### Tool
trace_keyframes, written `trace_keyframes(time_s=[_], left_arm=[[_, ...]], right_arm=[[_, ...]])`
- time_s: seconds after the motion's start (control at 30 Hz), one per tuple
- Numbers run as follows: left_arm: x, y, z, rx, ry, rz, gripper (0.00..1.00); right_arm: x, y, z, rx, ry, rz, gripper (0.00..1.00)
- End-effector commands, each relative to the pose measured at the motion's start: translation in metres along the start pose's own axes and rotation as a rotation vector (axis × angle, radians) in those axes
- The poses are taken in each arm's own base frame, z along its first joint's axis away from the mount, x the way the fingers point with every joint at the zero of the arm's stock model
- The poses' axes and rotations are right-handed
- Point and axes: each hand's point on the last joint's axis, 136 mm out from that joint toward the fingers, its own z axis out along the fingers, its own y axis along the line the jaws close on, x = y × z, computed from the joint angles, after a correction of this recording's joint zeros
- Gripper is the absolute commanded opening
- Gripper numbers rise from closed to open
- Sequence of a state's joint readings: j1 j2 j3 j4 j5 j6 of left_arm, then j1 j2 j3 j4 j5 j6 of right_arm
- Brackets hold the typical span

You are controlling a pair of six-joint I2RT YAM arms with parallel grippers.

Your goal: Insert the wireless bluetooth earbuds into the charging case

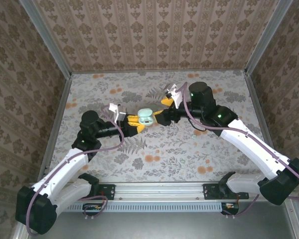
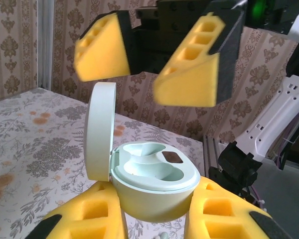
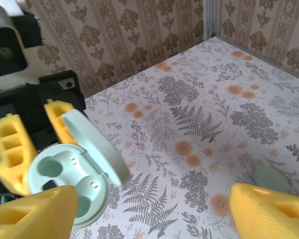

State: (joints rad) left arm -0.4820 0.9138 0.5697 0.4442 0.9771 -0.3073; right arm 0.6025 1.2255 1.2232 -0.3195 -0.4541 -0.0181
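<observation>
Clamping my left end effector (image 2: 156, 224) on the smooth mint oval charging case (image 2: 154, 196), lid upright; right end effector (image 3: 149, 214) apart.

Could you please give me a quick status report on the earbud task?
Left gripper shut on charging case, lid open, wells empty. Right gripper open beside it, holding nothing. Likely earbud loose on table. Nothing blocking.

the earbud (image 3: 270, 178) is a blurred mint blot, partly hidden.
</observation>
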Motion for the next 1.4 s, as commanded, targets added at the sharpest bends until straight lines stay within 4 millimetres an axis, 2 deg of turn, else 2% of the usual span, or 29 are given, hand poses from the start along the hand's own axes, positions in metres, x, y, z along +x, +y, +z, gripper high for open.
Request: trace_keyframes(time_s=[0.0,0.1,0.2,0.33,0.4,0.53,0.63,0.7,0.83,0.9,1.0,1.1,1.2,1.37], left_arm=[[-0.007,-0.003,-0.001,0.028,-0.031,0.012,0.07],[-0.008,0.001,-0.002,0.024,-0.041,0.000,0.07],[-0.012,0.012,-0.006,-0.005,-0.062,-0.013,0.07],[-0.012,0.021,-0.010,-0.029,-0.066,-0.027,0.07],[-0.013,0.025,-0.011,-0.042,-0.065,-0.031,0.07],[-0.014,0.030,-0.014,-0.061,-0.053,-0.030,0.07],[-0.016,0.032,-0.015,-0.067,-0.048,-0.025,0.07],[-0.016,0.033,-0.016,-0.070,-0.048,-0.024,0.07],[-0.017,0.035,-0.017,-0.075,-0.047,-0.021,0.07],[-0.015,0.036,-0.017,-0.077,-0.042,-0.023,0.07],[-0.012,0.036,-0.016,-0.070,-0.026,-0.027,0.06],[-0.010,0.035,-0.016,-0.067,-0.018,-0.032,0.06],[-0.008,0.035,-0.017,-0.072,-0.014,-0.032,0.06],[-0.004,0.035,-0.017,-0.074,-0.009,-0.034,0.06]], right_arm=[[-0.006,0.007,-0.012,-0.015,-0.012,0.017,0.81],[-0.007,0.006,-0.014,-0.003,-0.012,0.033,0.81],[-0.006,-0.006,-0.021,0.075,-0.014,0.097,0.82],[0.015,-0.027,-0.033,0.220,0.040,0.224,0.82],[0.036,-0.036,-0.042,0.297,0.086,0.281,0.82],[0.089,-0.046,-0.062,0.439,0.204,0.414,0.79],[0.135,-0.048,-0.074,0.511,0.291,0.518,0.75],[0.169,-0.046,-0.078,0.557,0.346,0.646,0.72],[0.230,-0.029,-0.067,0.538,0.433,0.928,0.63],[0.259,-0.013,-0.053,0.484,0.476,1.049,0.61],[0.287,0.008,-0.037,0.455,0.535,1.090,0.60],[0.307,0.021,-0.034,0.481,0.582,1.093,0.60],[0.321,0.026,-0.033,0.507,0.589,1.106,0.58],[0.339,0.023,-0.029,0.531,0.557,1.148,0.53]])
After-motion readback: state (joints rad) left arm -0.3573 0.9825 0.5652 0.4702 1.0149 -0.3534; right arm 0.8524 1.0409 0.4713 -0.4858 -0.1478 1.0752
